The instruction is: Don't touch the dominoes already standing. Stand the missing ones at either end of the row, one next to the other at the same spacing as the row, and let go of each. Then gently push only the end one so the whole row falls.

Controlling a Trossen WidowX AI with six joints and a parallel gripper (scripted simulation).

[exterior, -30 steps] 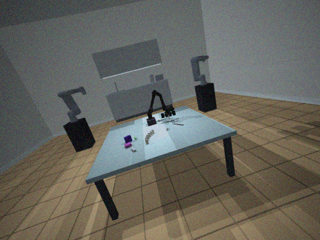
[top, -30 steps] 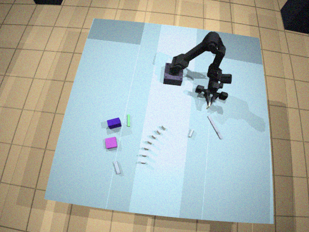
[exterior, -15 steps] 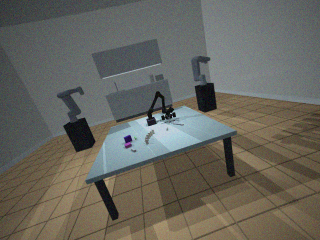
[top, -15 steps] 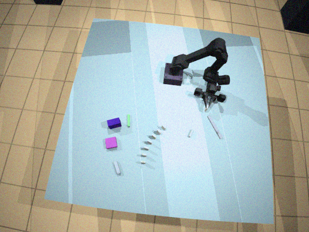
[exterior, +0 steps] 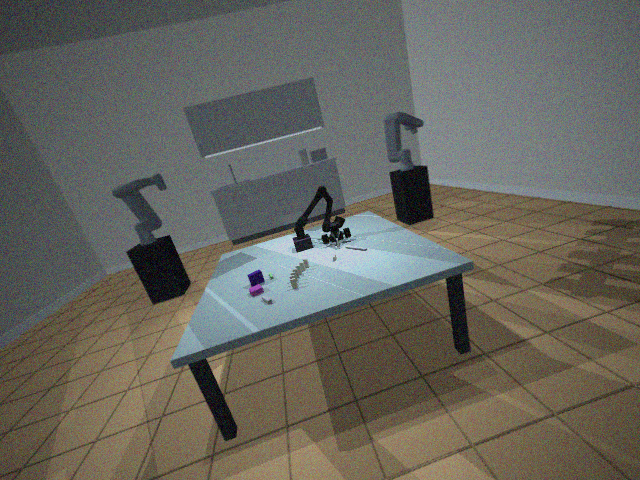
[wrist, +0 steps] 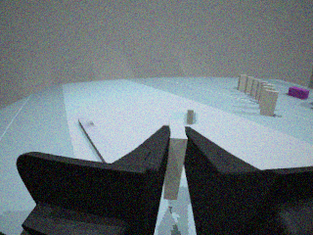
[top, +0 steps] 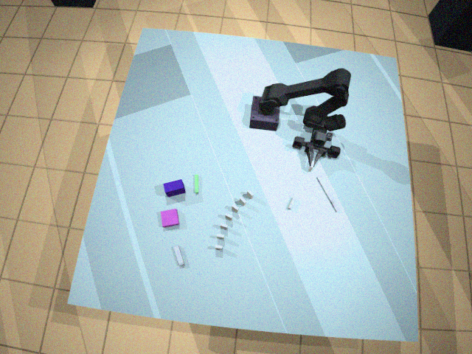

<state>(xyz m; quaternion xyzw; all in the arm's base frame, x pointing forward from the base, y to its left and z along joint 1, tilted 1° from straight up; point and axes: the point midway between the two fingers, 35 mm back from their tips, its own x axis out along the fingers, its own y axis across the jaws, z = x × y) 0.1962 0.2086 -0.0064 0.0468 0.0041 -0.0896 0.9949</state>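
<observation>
My gripper is shut on a pale domino, which hangs upright between the fingertips, off the right end of the row. A curved row of several standing dominoes runs across the middle of the table. Another pale domino lies on the table between the row and the dark thin rod, apart from both. Whether the held domino's lower end touches the table cannot be told.
A dark thin rod lies near the gripper. Beyond the row are a blue block, a magenta block, a green bar and a grey bar.
</observation>
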